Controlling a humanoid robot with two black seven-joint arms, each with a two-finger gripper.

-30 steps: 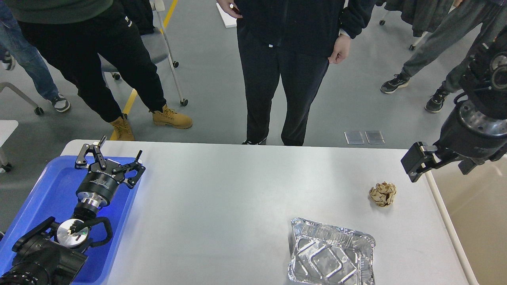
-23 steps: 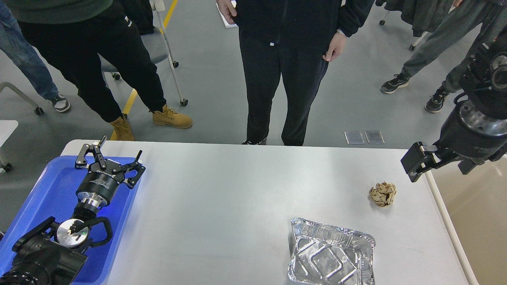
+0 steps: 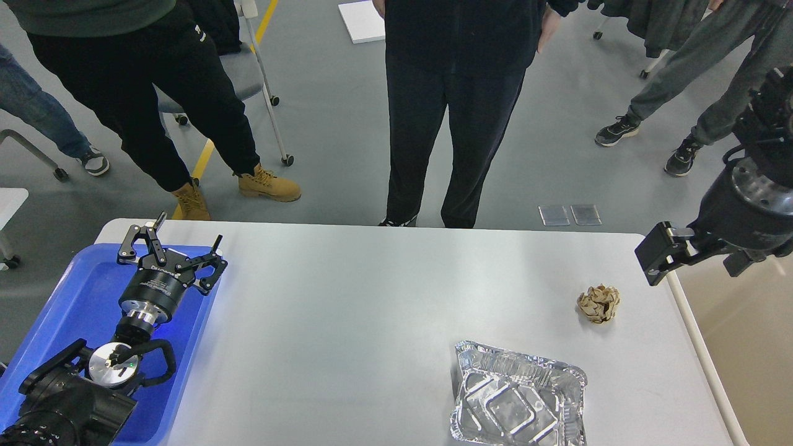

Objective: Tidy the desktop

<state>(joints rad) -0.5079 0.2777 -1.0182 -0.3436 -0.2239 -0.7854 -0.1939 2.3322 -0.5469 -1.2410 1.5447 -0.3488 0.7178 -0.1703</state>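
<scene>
The desktop (image 3: 372, 310) is a wide light-grey tabletop. A crumpled brown paper ball (image 3: 599, 303) lies on it at the right. A crinkled foil food tray (image 3: 517, 402) lies near the front edge, right of centre. My left gripper (image 3: 186, 232) is open and empty, with its fingers spread over the far corner of the blue tray. My right gripper (image 3: 655, 254) hangs over the table's right edge, above and to the right of the paper ball. It shows as a dark block and I cannot tell its fingers apart.
A blue plastic tray (image 3: 68, 310) sits on the left end of the table under my left arm. A beige rimmed bin (image 3: 743, 347) stands beside the right edge. Several people stand past the far edge, one right at it (image 3: 452, 124). A wheeled chair (image 3: 248, 74) stands at the back left.
</scene>
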